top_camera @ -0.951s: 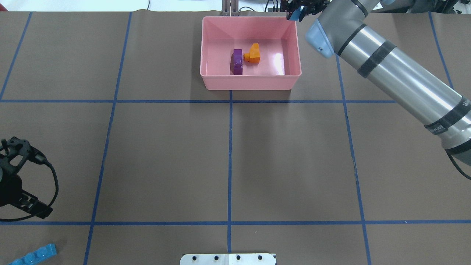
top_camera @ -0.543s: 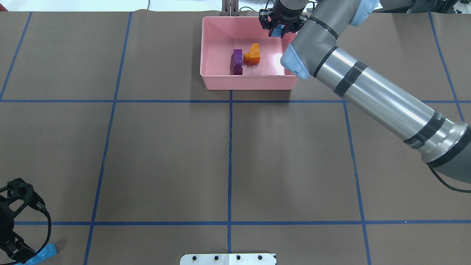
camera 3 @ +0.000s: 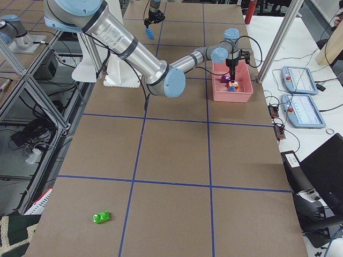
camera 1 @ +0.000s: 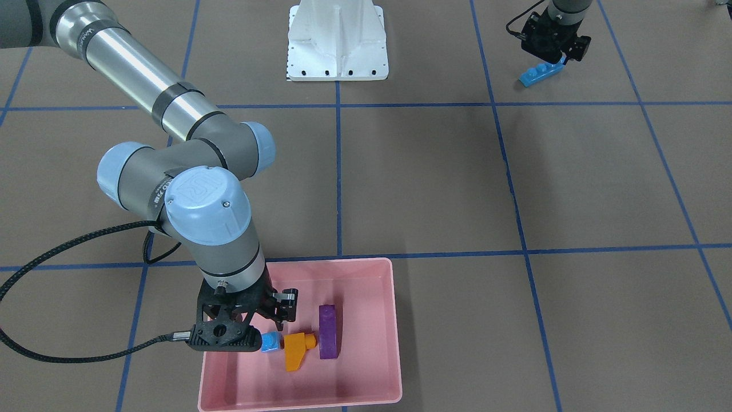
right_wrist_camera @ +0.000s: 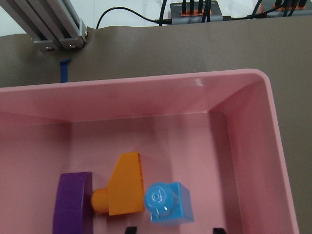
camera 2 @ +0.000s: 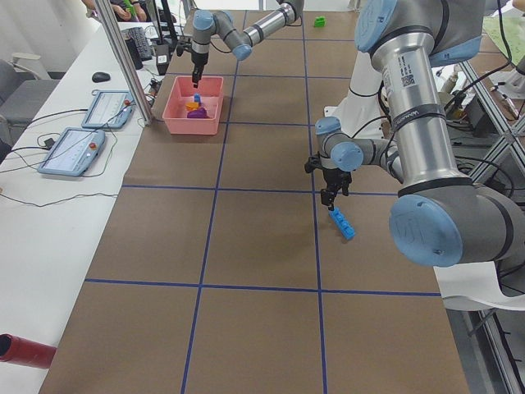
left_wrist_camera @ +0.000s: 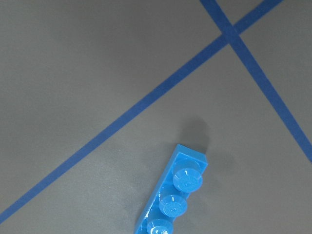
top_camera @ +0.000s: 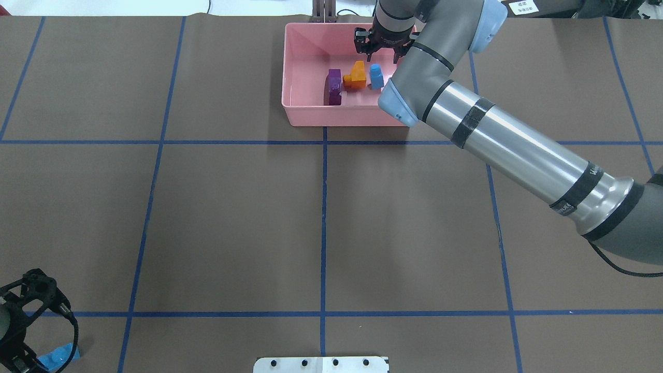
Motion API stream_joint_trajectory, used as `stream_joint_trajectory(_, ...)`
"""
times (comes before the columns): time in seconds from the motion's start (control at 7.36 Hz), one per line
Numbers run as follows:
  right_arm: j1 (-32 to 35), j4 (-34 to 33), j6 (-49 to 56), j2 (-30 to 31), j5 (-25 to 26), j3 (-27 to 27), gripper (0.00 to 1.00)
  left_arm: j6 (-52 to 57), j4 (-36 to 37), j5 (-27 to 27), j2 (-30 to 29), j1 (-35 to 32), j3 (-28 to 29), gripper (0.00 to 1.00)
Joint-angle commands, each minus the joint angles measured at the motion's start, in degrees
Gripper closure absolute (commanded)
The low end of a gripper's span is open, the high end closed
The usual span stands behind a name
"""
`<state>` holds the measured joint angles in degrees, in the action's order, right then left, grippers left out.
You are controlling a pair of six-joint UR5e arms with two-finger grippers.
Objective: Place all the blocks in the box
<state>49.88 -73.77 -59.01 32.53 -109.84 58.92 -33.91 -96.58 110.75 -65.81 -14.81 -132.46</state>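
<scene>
The pink box stands at the table's far middle. It holds the purple brick, the orange sloped brick and the small blue brick. My right gripper is open and empty just above the small blue brick, which lies free beside the orange one. My left gripper hovers open over the long blue brick at the near left, not touching it. The green brick lies far off at the table's right end.
The white metal base sits at the near middle edge. Blue tape lines mark a grid on the brown table cover. Tablets and a metal post stand beyond the box.
My right gripper swung left over the box, opened and let go of the small blue brick, which now lies inside. My left gripper moved toward the near edge, over the long blue brick.
</scene>
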Motion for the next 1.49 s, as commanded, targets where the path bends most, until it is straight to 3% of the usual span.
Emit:
stream_joint_trajectory(0.0,1.61,0.03,1.17,-0.19,-1.95,0.14,0.00,-3.09,-0.18,-2.29,-0.45,5.13,1.06,0.00)
stream_joint_trajectory(0.41,4.86,-3.64,2.58,0.69,-8.97,4.26,0.00,-3.00,-4.12,-3.43,-1.07,5.85,6.15,0.00)
stream_joint_trajectory(0.82,5.92,-23.73,12.76,0.69,-9.25,13.74,0.00,-3.09,-4.49,-3.43,-2.82,7.07,8.88,0.00)
stream_joint_trajectory(0.95,6.63,-28.49,15.57,0.87,-9.25,16.29,0.00,-3.09,-4.49,-3.43,-2.83,7.34,8.89,0.03)
stream_joint_trajectory(1.09,7.59,-31.58,19.16,1.22,-9.43,17.97,0.00,-3.00,-4.58,-3.43,-3.00,7.43,9.41,0.14)
stream_joint_trajectory(1.36,8.47,-32.67,19.99,1.39,-10.04,18.43,0.00,-2.91,-6.06,-3.52,-3.71,7.43,11.52,0.27)
